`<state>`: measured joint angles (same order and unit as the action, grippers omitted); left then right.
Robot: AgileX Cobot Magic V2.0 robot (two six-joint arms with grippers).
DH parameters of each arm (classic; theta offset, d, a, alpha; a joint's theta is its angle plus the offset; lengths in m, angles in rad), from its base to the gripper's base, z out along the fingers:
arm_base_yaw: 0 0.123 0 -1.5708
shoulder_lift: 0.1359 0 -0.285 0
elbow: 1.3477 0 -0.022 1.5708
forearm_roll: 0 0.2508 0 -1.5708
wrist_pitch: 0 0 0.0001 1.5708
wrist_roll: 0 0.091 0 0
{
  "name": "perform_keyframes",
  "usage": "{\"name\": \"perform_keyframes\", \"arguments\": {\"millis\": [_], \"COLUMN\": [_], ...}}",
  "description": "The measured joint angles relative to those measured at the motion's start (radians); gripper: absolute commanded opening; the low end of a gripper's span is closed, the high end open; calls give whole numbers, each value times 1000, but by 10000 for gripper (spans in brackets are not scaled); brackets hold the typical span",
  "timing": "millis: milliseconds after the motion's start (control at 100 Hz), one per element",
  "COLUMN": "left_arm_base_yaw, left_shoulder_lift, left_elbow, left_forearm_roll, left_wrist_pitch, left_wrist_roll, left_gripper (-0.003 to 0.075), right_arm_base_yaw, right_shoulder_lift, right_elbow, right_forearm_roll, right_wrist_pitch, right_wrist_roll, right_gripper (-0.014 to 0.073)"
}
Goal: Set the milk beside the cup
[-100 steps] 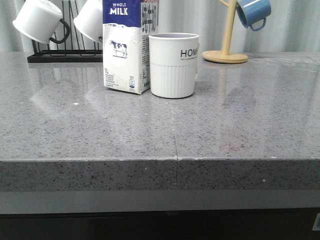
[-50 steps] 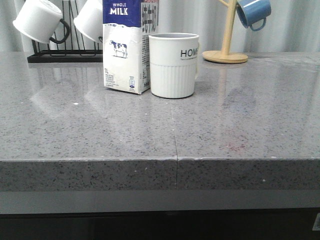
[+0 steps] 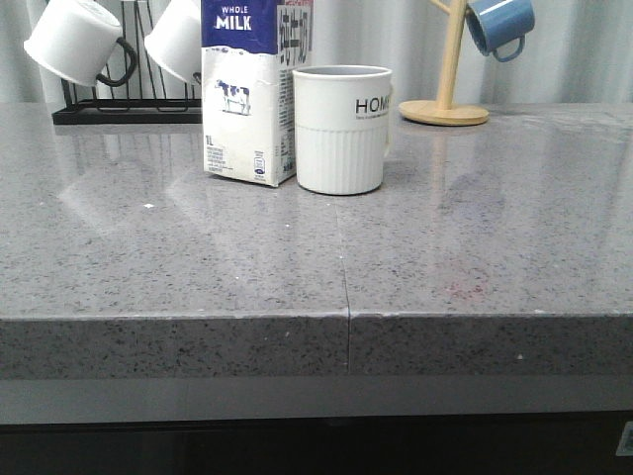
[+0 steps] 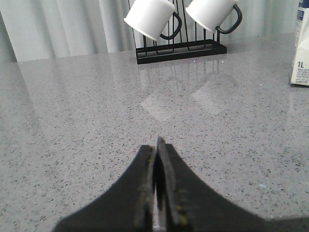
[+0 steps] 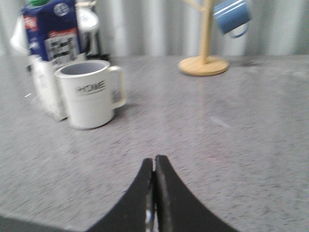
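The milk carton (image 3: pixel 247 94), white with a dark blue top band, stands upright on the grey counter (image 3: pixel 445 247), close against the left side of the white ribbed cup (image 3: pixel 342 129) marked "HOME". The right wrist view shows the cup (image 5: pixel 90 94) with the milk (image 5: pixel 48 53) behind it, well away from my right gripper (image 5: pixel 154 159), which is shut and empty. My left gripper (image 4: pixel 157 145) is shut and empty over bare counter; only an edge of the milk (image 4: pixel 301 48) shows there. Neither gripper shows in the front view.
A black wire rack (image 3: pixel 119 104) with two smooth white mugs (image 3: pixel 74 42) stands at the back left. A wooden mug tree (image 3: pixel 447 99) with a blue mug (image 3: pixel 499 25) stands at the back right. The counter's front edge (image 3: pixel 346 317) is near.
The whole front view has shifted very slightly left. Milk and cup keep their places on the counter.
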<state>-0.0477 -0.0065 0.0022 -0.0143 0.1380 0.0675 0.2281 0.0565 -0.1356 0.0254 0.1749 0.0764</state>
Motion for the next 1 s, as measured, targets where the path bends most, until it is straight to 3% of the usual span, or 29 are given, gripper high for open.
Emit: {"name": "perform_keyframes", "arguments": {"millis": [170,350,1000], "left_arm_base_yaw": [0,0,0], "left_shoulder_lift": [0,0,0], "left_elbow": [0,0,0], "left_forearm_roll": [0,0,0], "left_wrist_pitch": [0,0,-4], "left_wrist_roll": [0,0,0], "left_gripper": [-21,-21,-21], "right_arm_base_yaw": [-158,-282,-300], "right_shoulder_lift": [0,-16,-66], "right_elbow": [126,164,164], "right_forearm_roll": [0,-37,-54], "right_wrist_pitch": [-175,-197,-153], "right_wrist_roll": [0,0,0], "right_gripper": [-49,-49,-49]}}
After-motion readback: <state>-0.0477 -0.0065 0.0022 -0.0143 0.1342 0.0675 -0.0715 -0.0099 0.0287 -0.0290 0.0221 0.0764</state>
